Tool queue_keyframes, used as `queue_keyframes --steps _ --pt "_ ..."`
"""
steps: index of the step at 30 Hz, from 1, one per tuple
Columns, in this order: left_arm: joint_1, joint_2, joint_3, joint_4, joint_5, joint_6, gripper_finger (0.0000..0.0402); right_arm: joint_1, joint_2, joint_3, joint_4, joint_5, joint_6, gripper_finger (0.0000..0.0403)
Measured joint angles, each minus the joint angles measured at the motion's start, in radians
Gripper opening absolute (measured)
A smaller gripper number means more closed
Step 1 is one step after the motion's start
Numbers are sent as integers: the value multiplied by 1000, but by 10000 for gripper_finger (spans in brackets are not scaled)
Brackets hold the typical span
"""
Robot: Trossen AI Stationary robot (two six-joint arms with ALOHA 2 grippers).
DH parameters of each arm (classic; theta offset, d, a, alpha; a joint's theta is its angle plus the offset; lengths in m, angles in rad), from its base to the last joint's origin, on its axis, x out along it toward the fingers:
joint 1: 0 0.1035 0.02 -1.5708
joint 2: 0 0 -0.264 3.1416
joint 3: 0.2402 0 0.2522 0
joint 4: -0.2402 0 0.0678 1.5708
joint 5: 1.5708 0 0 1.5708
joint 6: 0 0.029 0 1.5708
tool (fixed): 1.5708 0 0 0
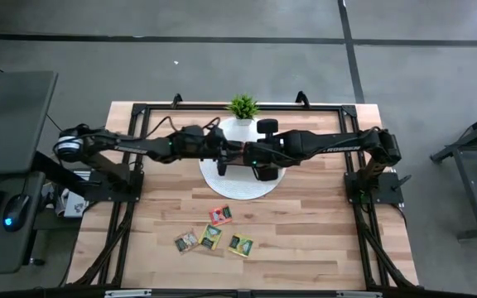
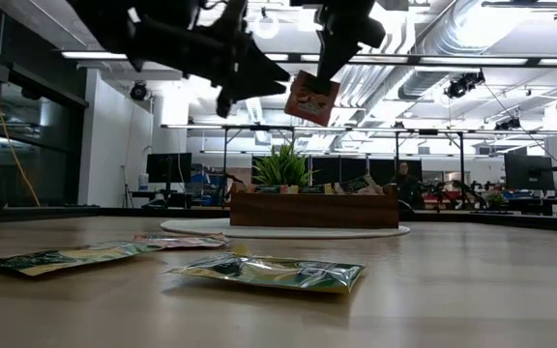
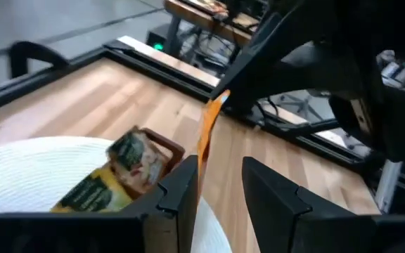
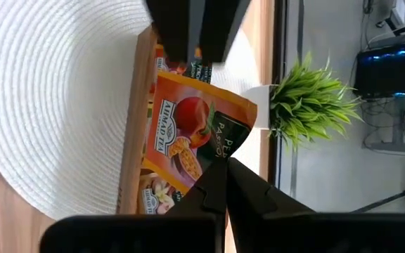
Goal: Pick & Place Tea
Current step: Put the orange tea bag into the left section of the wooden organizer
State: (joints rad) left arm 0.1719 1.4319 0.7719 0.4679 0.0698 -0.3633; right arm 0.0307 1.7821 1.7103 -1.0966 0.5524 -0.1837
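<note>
My right gripper [image 4: 223, 179] is shut on an orange-red tea sachet [image 2: 310, 99] and holds it in the air above the brown wooden tray [image 2: 314, 207]. My left gripper [image 3: 220, 190] is open, level with that sachet [image 3: 204, 130] and close beside it. I cannot tell whether it touches. More sachets [image 4: 162, 193] stand in the tray. Several others lie flat on the table's near part, among them a red one [image 1: 219, 214] and a green one [image 1: 211, 236]. My right gripper pinches the orange-red sachet between its two fingers at its dark-printed edge [image 4: 220, 151]. The fingers come from above, pointing down. The sachet is lifted clear and hangs tilted below them [image 2: 319, 85], over the tray.
The tray sits on a round white woven mat [image 1: 238, 189]. A small green potted plant [image 1: 243, 106] stands just behind it at the far edge. Both arms cross over the mat. Bare wood lies left and right of the loose sachets. A black frame rims the table.
</note>
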Motion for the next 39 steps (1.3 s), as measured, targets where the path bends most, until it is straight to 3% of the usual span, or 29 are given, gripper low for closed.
queue_keyframes --steps 7,15,35,39 --pt "-2 84 72 3 18 18 110 0 0 0 2 -44 26 0" --pt "-2 92 132 -18 28 99 110 0 0 0 2 -61 35 0" --pt "-2 92 134 -69 7 147 110 0 0 0 13 -62 38 0" --pt "-2 92 134 -70 7 152 84 0 0 0 15 -62 38 0"
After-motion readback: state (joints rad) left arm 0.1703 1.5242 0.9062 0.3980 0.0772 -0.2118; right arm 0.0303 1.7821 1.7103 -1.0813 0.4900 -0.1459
